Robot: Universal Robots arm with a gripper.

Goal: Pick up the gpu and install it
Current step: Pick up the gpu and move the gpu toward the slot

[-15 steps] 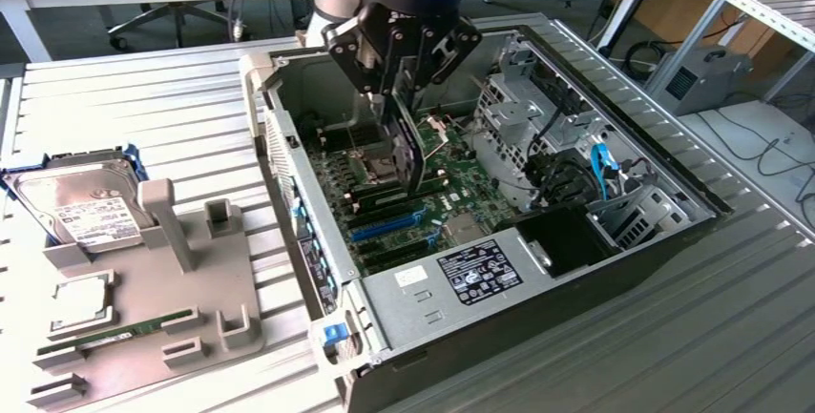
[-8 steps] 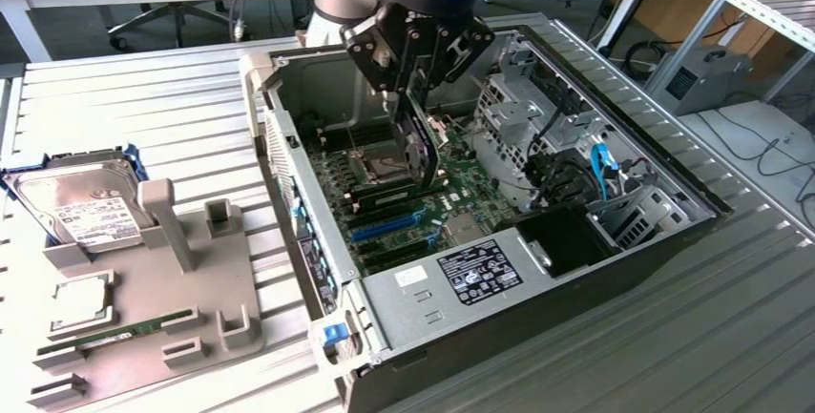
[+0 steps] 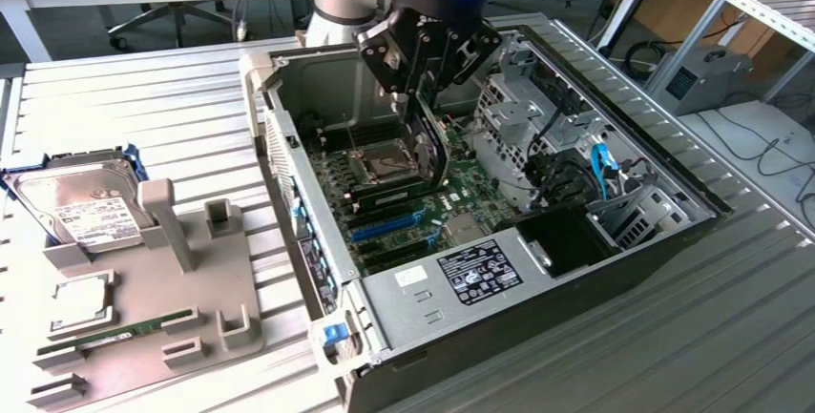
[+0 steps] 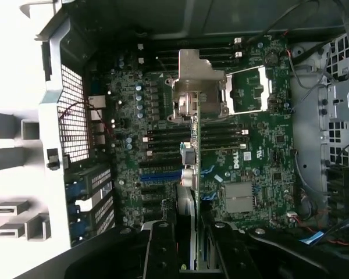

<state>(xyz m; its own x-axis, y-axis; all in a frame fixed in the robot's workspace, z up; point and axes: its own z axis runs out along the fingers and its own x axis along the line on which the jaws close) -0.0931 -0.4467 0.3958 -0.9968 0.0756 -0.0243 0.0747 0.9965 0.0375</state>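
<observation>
The gpu (image 3: 430, 160) is pinched on edge by the gripper (image 3: 421, 93) and held upright above the motherboard (image 3: 469, 198) inside the open computer case (image 3: 421, 322). Its silver bracket (image 4: 195, 81) is carried at the end farthest from the fingers.

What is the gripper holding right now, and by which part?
The gpu, clamped in the gripper by its upper edge, hanging edge-down over the motherboard.

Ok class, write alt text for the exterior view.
The claw holds the gpu on edge inside an open PC case, above the motherboard. A hard drive and a grey holder with a RAM stick lie at the exterior view's left.
</observation>
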